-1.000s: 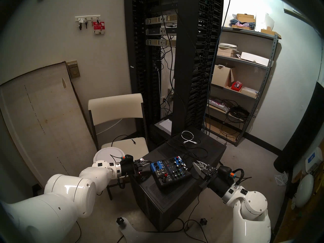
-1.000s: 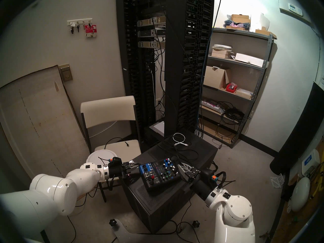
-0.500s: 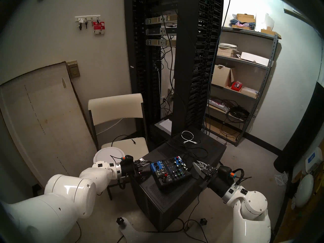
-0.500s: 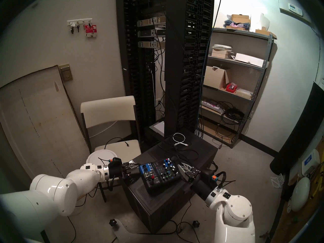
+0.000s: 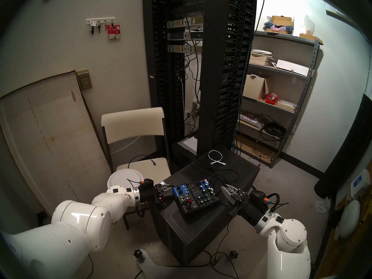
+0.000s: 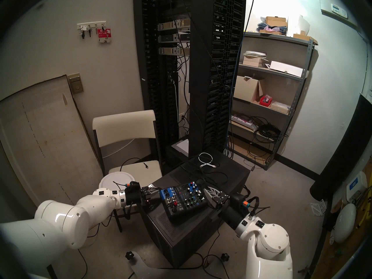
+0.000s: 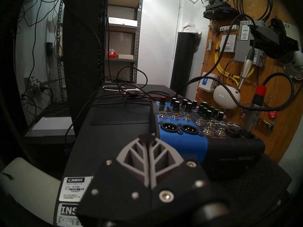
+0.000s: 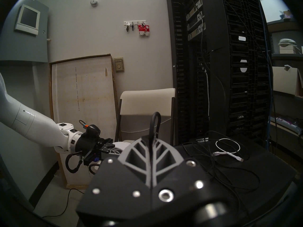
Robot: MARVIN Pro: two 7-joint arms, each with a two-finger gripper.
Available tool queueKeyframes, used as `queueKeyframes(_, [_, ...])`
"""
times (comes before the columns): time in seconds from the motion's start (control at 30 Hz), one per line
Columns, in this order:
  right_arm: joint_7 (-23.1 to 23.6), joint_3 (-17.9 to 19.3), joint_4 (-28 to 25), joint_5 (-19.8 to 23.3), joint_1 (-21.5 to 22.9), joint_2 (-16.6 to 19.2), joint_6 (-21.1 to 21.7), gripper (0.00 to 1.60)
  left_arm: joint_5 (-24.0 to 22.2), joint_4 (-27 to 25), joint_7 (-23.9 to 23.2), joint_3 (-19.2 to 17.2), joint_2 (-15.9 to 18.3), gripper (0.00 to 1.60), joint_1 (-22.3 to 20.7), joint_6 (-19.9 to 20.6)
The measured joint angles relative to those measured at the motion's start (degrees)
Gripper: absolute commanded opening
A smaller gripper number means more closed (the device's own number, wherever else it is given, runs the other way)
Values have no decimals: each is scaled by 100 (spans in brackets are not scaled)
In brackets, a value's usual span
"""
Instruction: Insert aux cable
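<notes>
Both arms have glossy white rounded shells with small dark screws. Black wrist housings carry an orange-and-teal connector and looped black cables. Grey lattice fingers sit on black mounts with silver screws. A white base plate bears black knobs.

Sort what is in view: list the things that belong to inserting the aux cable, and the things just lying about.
For the job:
- aux cable, its jack plug hanging from the shut right gripper
- mixer, with free sockets
- left gripper, shut and empty

Lying about:
- white coiled cable
- black cable with red-collared plug, standing in the mixer
- chair
- white round disc
</notes>
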Motion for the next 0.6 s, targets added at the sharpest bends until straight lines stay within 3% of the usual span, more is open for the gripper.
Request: queueKeyframes(0.6, [27, -10, 29, -34, 20, -17, -1, 0, 44, -7, 200, 341, -141, 0, 163, -191])
